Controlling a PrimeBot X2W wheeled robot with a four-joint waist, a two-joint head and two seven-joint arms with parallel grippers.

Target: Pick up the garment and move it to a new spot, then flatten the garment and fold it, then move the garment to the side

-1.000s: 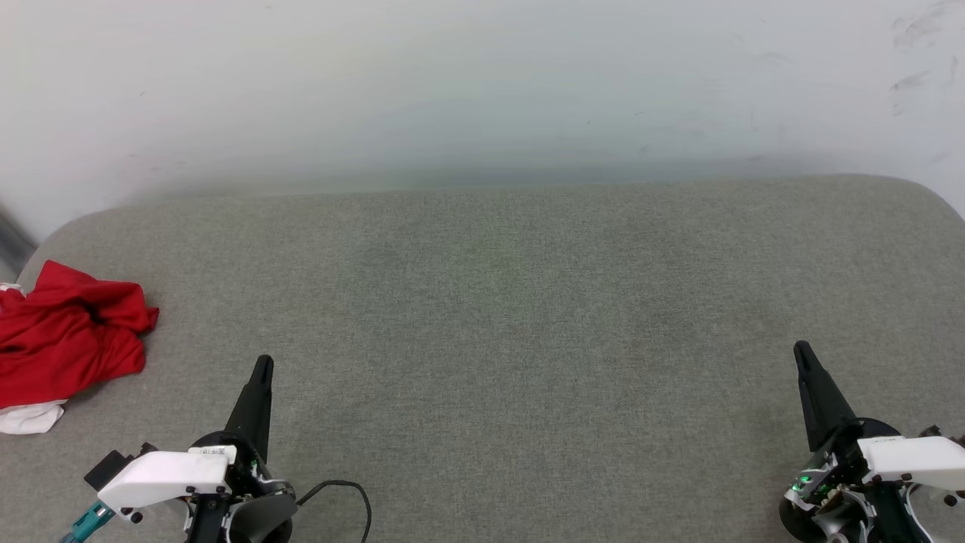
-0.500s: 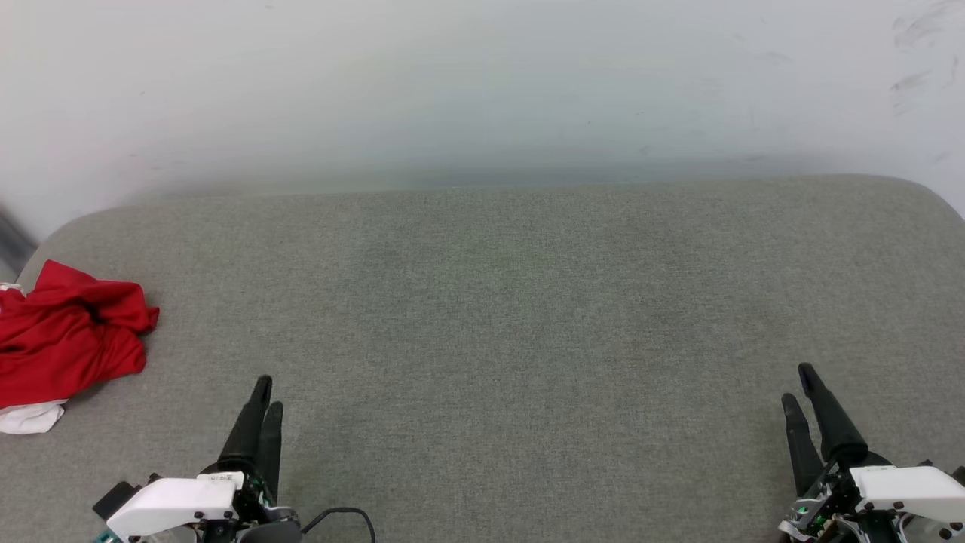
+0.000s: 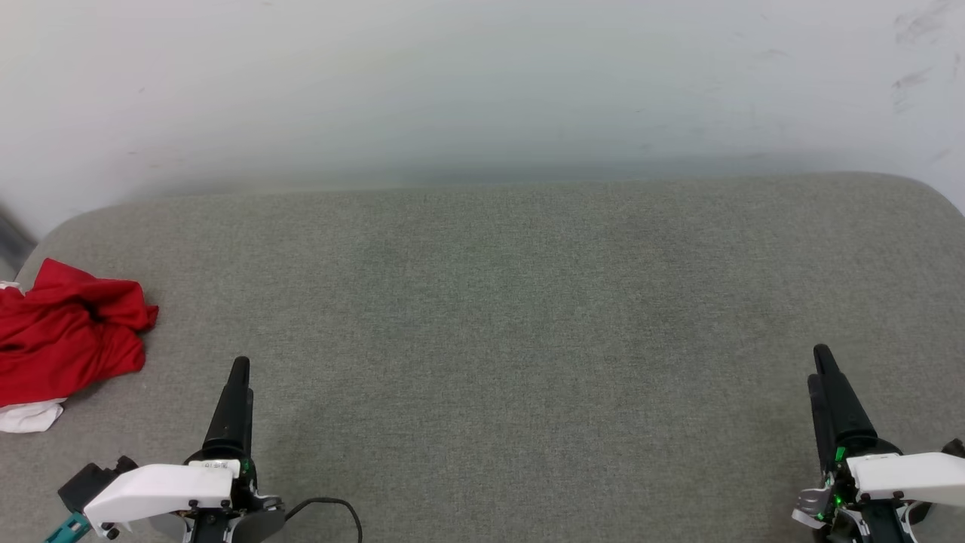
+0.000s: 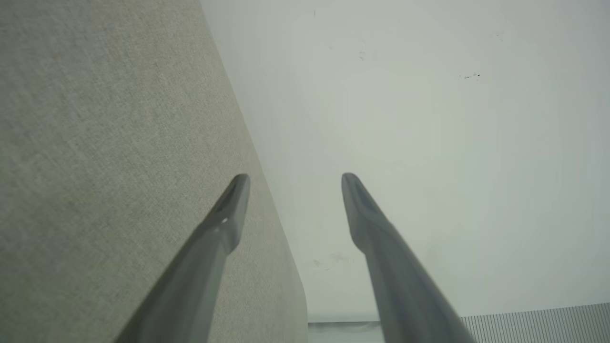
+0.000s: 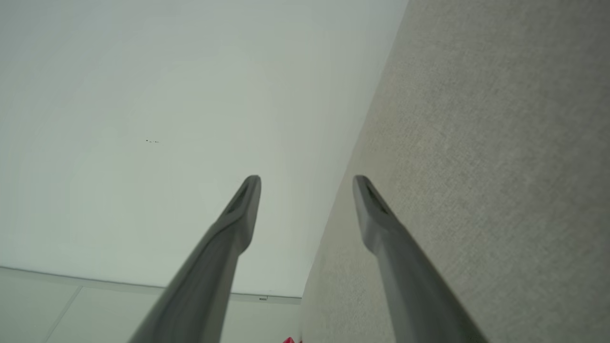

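The red shirt (image 3: 68,332) lies crumpled at the far left edge of the grey padded surface (image 3: 528,302), with a bit of white cloth poking out at its near end. Part of it is cut off by the left border of the head view. Nothing touches it, and both claws are well apart from it.

From above, the left gripper (image 3: 240,369) sits at the near left, closest to the shirt, and the right gripper (image 3: 820,362) sits at the near right. Both point away towards the pale wall (image 3: 482,90). A dark cable (image 3: 339,505) loops beside the left wrist. In this view each pair of fingers is seen almost edge-on, one finger nearly hiding the other, so the gap between them is hard to judge.

The wrist cameras make it plain. Looking along the left gripper (image 4: 295,178), the two fingers stand well apart with nothing between them. One is over the grey fabric, the other against the wall. It is released and empty. The right gripper (image 5: 307,180) is the same, spread wide and grasping nothing, with the fabric on one side and the wall on the other.

The right wrist view also shows a pale floor (image 5: 57,314) below the wall and a tiny red sliver (image 5: 289,340) at the bottom border. Too little of the sliver shows to say more. The left wrist view shows a ribbed strip (image 4: 538,321) low at the foot of the wall.
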